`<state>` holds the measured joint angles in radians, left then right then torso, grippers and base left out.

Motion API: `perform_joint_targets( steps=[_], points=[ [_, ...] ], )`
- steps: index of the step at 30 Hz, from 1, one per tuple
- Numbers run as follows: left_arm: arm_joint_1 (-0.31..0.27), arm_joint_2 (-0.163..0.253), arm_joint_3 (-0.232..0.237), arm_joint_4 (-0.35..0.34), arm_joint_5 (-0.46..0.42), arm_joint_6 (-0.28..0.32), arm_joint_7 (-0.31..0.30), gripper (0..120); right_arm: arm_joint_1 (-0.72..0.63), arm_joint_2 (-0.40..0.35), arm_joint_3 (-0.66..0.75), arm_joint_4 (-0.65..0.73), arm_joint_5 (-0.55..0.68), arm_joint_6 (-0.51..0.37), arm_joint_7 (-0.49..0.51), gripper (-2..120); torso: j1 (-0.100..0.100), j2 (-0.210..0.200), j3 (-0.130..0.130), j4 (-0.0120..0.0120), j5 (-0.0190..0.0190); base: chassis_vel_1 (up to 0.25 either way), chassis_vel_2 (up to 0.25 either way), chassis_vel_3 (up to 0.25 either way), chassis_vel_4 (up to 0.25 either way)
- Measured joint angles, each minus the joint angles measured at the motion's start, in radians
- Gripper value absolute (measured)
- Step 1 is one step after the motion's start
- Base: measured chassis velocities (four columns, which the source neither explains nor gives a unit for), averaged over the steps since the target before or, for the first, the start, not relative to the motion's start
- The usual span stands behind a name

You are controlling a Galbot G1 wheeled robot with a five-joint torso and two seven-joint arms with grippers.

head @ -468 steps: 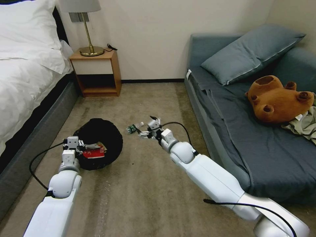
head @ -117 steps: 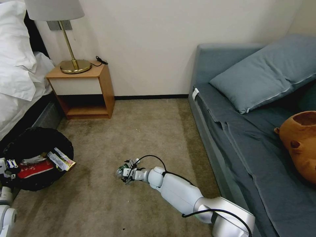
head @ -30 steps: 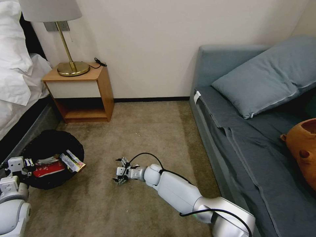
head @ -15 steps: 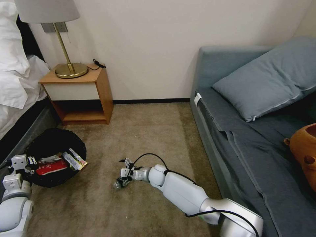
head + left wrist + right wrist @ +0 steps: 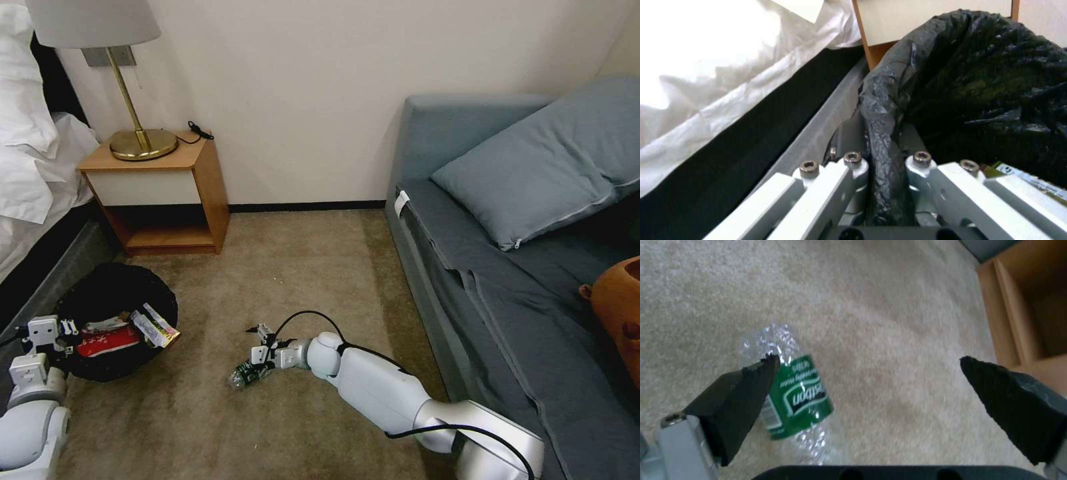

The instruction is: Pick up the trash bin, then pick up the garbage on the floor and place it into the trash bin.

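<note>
The black bag-lined trash bin (image 5: 113,300) sits at the left by the bed, and my left gripper (image 5: 59,328) is shut on its near rim. In the left wrist view the fingers (image 5: 853,166) of the left gripper (image 5: 885,160) pinch the glossy bag edge of the trash bin (image 5: 987,83). Inside lie a red-and-white packet (image 5: 103,343), a gold-brown bar wrapper (image 5: 153,328) and pale paper (image 5: 101,325). The clear green-labelled bottle (image 5: 243,375) lies on the carpet just below my open right gripper (image 5: 255,348). In the right wrist view the bottle (image 5: 795,396) lies beside one finger of the right gripper (image 5: 868,358).
A wooden nightstand (image 5: 167,187) with a brass lamp (image 5: 140,140) stands against the wall, and its open shelf (image 5: 1022,306) shows past the right gripper. The bed (image 5: 33,173) borders the left. The blue sofa (image 5: 480,267) with a brown plush toy (image 5: 617,313) borders the right.
The head view has shifted slightly. The bottle still lies on the carpet beside the open fingers of the right gripper. The left gripper still holds the bin rim.
</note>
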<state>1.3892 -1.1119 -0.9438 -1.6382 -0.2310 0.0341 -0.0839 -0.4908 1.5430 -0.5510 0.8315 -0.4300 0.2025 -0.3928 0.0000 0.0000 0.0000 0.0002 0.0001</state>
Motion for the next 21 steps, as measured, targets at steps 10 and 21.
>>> perform_joint_targets(
  steps=[10,21],
  points=[
    [0.013,0.003,-0.006,-0.02,-0.002,0.002,0.01,4,-0.004,0.036,0.022,-0.018,-0.126,0.004,-0.047,100,0.0,0.0,0.0,-0.0001,-0.0001,0.0,0.0,0.0,0.0],
    [-0.048,0.049,-0.018,-0.087,-0.053,0.078,-0.039,4,0.004,-0.001,-0.021,-0.013,-0.136,-0.01,-0.069,100,0.0,0.0,0.0,-0.0005,0.0,0.0,0.0,0.0,0.0]
  ],
)
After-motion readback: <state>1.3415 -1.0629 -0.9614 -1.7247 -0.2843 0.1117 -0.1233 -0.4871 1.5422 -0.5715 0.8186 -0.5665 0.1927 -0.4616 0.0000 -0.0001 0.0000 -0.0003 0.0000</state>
